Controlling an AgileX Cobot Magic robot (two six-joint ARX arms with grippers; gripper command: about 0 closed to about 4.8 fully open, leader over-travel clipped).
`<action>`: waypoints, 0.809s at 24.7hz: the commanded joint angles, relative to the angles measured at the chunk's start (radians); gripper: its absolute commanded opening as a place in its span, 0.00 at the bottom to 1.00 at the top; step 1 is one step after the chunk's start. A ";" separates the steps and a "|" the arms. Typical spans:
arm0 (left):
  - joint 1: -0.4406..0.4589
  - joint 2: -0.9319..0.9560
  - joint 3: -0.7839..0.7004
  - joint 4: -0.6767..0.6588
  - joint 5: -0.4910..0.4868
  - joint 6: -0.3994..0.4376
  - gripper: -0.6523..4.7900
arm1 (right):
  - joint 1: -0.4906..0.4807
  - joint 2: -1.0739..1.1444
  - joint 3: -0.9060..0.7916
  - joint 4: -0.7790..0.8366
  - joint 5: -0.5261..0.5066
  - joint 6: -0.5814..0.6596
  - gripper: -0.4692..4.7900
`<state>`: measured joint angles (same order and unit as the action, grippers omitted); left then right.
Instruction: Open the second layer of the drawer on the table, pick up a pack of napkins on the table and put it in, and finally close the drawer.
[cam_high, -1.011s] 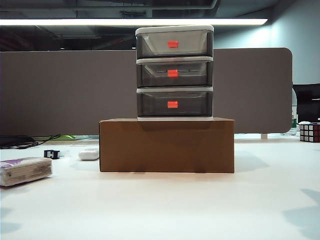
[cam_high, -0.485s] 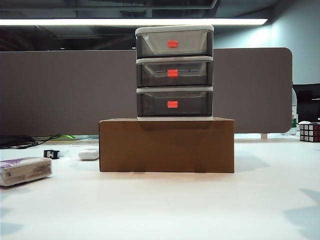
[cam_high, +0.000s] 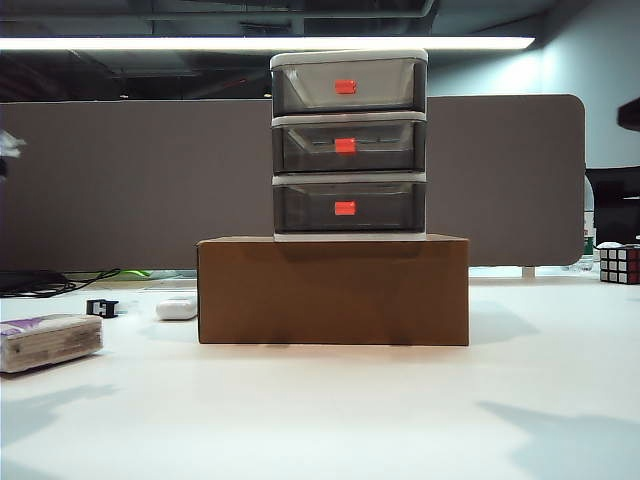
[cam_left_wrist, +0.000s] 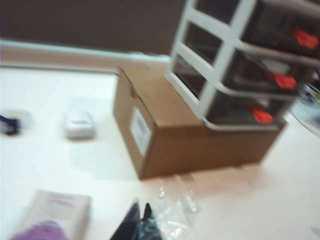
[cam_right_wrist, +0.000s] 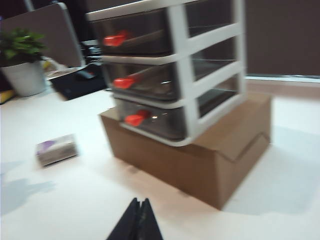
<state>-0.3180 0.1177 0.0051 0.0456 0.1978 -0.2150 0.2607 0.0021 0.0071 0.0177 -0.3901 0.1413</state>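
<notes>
My left gripper (cam_left_wrist: 139, 220) and right gripper (cam_right_wrist: 138, 216) are both pinched shut and empty, well short of the drawer (cam_high: 349, 145). If I tug the second layer (cam_high: 347, 146) carelessly, the light unit could slide off the cardboard box (cam_high: 333, 290). The handle faces me. The pack of napkins (cam_left_wrist: 52, 220) lies just beside my left gripper on the table (cam_high: 330, 410), its long axis roughly along my reach.

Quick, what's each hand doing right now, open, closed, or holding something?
Left hand: closed, holding nothing, above the white table near the clear-wrapped napkin pack.
Right hand: closed, empty, facing the white-framed grey drawer unit.
</notes>
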 joint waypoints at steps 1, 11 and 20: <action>-0.006 0.125 0.003 0.101 0.097 -0.002 0.12 | 0.097 0.002 -0.003 0.022 0.061 0.005 0.08; -0.213 0.696 0.042 0.836 0.236 -0.040 0.29 | 0.304 0.199 0.126 0.040 0.232 -0.053 0.08; -0.588 1.094 0.295 0.947 -0.378 0.087 0.28 | 0.284 0.787 0.517 0.040 0.087 -0.232 0.08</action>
<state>-0.8570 1.1843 0.2764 0.9821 -0.0395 -0.2218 0.5541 0.7410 0.4774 0.0460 -0.2596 -0.0788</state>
